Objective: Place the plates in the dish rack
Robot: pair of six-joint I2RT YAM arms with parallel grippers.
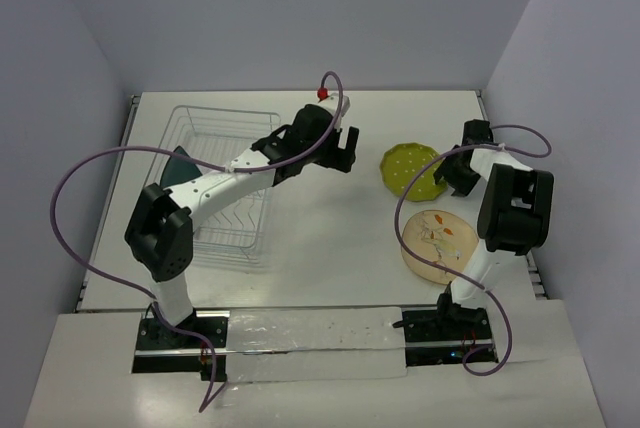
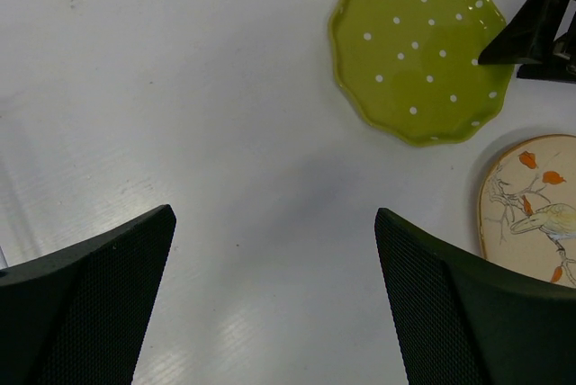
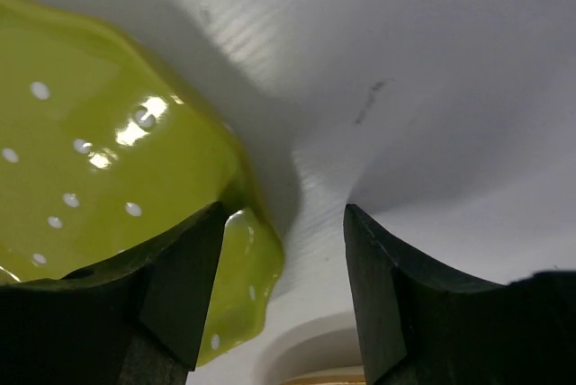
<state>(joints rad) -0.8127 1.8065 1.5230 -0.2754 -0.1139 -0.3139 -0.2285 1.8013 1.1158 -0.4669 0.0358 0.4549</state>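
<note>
three plates to account for: the yellow-green dotted plate (image 1: 410,170) lies flat on the table (image 1: 330,238), right of centre. the cream floral plate (image 1: 437,243) lies just near of it, a thin gap between. the dark teal plate (image 1: 181,168) stands on edge in the left side of the dish rack (image 1: 228,111), far left.

right gripper (image 3: 283,214) sits low at the dotted plate's right rim, jaws spread: one finger over the glaze, the other over bare table, rim between them, nothing pinched. left gripper (image 2: 274,223) hovers over bare table between rack and plates, jaws wide apart, empty.

step in hand looks like grasping the dotted plate (my read). to do it well: get the outer finger under the lip, seat the scalloped rim deep before closing, squeeze firmly since the glaze looks slick, and lift clear of the cream plate.
</note>
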